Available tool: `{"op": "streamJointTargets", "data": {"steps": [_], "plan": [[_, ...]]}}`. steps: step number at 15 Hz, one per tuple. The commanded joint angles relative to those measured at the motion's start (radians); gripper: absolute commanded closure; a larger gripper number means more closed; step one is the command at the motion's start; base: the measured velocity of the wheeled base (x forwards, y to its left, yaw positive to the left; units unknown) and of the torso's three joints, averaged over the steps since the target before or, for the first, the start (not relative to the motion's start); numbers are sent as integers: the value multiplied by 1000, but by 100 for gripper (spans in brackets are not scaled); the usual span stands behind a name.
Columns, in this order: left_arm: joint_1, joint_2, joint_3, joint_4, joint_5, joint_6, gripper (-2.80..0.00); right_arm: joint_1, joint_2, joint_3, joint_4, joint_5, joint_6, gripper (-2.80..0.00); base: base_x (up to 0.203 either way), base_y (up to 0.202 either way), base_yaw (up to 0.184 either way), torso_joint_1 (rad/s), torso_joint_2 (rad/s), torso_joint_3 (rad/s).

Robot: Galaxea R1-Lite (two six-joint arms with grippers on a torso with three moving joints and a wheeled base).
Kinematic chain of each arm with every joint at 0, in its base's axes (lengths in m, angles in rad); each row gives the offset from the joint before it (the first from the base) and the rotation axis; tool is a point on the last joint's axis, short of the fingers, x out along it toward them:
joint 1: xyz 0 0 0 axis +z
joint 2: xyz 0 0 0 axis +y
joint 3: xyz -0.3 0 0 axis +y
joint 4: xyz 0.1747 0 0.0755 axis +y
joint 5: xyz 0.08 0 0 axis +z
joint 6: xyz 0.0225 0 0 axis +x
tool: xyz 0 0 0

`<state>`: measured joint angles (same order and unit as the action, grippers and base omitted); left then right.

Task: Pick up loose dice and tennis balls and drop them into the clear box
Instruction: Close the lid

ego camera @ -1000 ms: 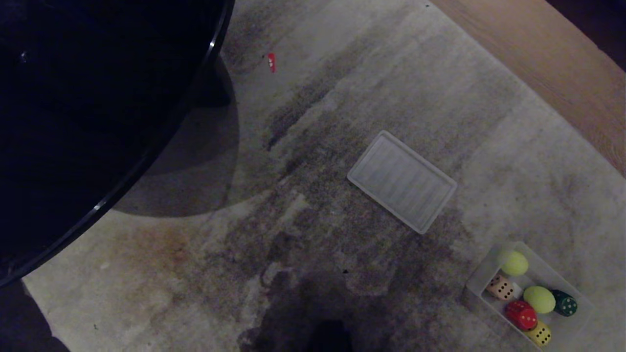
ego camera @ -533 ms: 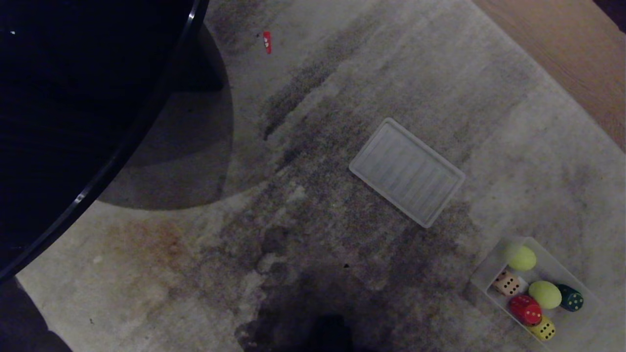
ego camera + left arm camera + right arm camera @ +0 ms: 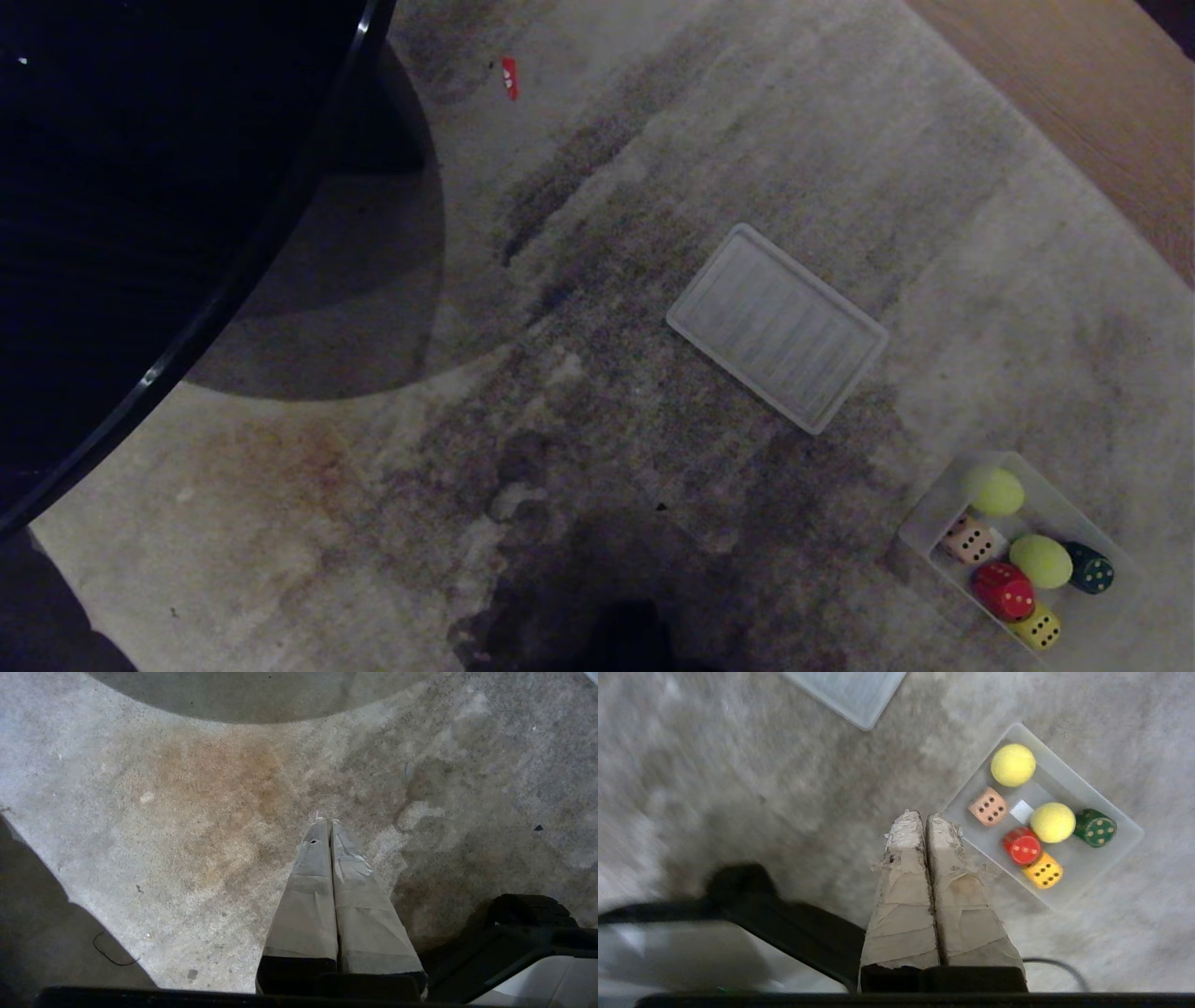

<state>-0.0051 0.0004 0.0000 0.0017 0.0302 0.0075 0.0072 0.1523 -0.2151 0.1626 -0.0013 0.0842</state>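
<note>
Both our left gripper (image 3: 330, 823) and right gripper (image 3: 924, 820) hang over the rug (image 3: 579, 448), fingers pressed together, empty. Beyond, the clear box (image 3: 1120, 847) already holds all dice and tennis balls; we judge collecting done, nothing loose left to fetch.

The left gripper (image 3: 330, 823) has two long tapering fingers (image 3: 313, 877) wrapped in smooth grey-beige tape, with a small dark hole near one tip. Behind them sits a black mounting block. The right gripper (image 3: 924, 817) has the same shape, but its tape is frayed and torn at the tips. A thin black cable (image 3: 1057, 966) curves beside its base.
</note>
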Motion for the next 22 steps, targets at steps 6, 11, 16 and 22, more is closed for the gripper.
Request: {"op": "streamJointTargets", "data": {"steps": [6,11,16,22], "plan": [[0,1,2,-1,0,0,0,-6,915,-188,-328,-21,202,0,0,0,0,0,0,0],[0,1,2,0,0,0,0,22,1435,-315,-709,-29,412,0,0,0,0,0,0,0],[0,1,2,-1,0,0,0,41,1750,-476,-835,-43,500,-280,0,0,0,0,0,0],[-1,1,2,0,0,0,0,15,1895,-580,-848,-121,511,-280,0,0,0,0,0,0]]}}
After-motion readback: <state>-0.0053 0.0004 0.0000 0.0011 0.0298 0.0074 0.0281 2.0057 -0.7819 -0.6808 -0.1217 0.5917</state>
